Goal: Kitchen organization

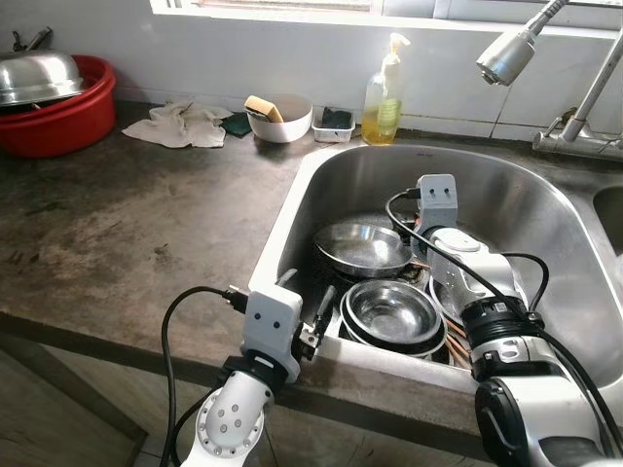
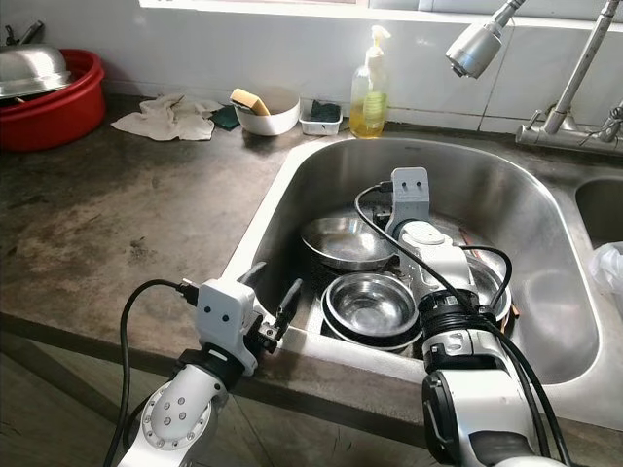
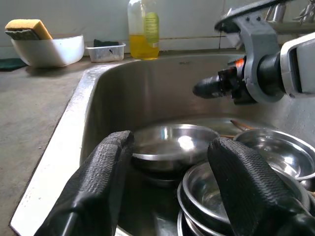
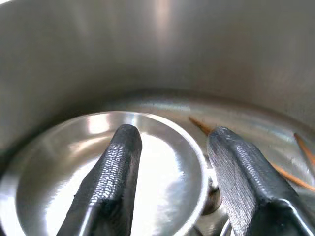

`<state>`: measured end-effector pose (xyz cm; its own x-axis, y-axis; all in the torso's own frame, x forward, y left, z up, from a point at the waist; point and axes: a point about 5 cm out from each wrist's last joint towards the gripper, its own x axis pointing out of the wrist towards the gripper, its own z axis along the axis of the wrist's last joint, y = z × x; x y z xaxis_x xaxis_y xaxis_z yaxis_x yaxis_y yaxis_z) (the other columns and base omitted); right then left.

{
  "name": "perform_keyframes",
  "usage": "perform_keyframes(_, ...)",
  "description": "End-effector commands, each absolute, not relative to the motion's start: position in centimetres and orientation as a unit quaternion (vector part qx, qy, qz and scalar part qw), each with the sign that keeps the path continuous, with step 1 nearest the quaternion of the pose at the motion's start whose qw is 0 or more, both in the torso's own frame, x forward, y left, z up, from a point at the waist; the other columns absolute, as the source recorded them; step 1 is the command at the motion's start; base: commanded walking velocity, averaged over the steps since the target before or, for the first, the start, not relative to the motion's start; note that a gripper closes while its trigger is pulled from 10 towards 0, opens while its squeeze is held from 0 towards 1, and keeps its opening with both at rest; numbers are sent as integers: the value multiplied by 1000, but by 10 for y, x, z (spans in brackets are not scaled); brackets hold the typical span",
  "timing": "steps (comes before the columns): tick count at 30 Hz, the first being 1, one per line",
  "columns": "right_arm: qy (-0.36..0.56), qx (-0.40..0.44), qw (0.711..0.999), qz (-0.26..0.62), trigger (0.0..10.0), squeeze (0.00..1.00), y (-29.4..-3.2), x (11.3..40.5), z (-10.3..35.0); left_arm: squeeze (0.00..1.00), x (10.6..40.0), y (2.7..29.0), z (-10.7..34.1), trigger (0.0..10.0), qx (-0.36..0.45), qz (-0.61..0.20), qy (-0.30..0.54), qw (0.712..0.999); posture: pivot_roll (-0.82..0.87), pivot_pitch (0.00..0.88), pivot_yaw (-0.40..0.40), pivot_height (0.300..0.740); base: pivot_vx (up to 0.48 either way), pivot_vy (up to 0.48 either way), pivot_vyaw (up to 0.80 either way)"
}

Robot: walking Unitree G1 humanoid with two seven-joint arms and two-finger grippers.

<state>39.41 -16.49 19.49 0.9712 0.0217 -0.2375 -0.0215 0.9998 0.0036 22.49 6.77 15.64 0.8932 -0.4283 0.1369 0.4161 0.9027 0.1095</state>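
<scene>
A stainless steel sink point(image 1: 545, 209) is set into a dark stone table point(image 1: 117, 243). Inside the sink, near its front wall, sits a stack of round steel bowls point(image 1: 394, 313), with a wide shallow steel plate point(image 1: 362, 245) behind it toward the middle. The left tool point(image 1: 310, 316) hovers at the sink's front left rim, fingers spread and empty. The right tool point(image 4: 170, 162) hangs released over the shallow plate inside the sink. At the table's back edge stand a yellow soap bottle point(image 1: 384, 97) and a white bowl holding a sponge point(image 1: 280, 118). A red plastic basin point(image 1: 58, 112) sits in the back left corner.
</scene>
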Motion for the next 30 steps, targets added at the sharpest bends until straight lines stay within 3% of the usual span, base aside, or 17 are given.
perform_keyframes(1,73,-3,997,10,10000,0,-163,393,211,0,224,68,158,10000,41,-216,-80,972,125,138,-18,740,0,0,0)
perform_keyframes(8,-75,-9,997,16,10000,0,-155,363,247,0,227,69,159,10000,42,-212,-87,972,113,129,-15,740,0,0,0)
perform_keyframes(16,-174,-35,984,29,10000,0,-150,312,257,0,229,69,161,10000,46,-214,-92,971,96,117,-4,740,0,0,0)
perform_keyframes(24,-173,-65,981,50,10000,0,-152,269,227,0,231,75,163,10000,55,-206,-99,972,88,107,8,740,0,0,0)
perform_keyframes(30,-153,-41,986,47,10000,0,-150,245,211,0,231,82,162,10000,59,-201,-100,973,83,90,15,740,0,0,0)
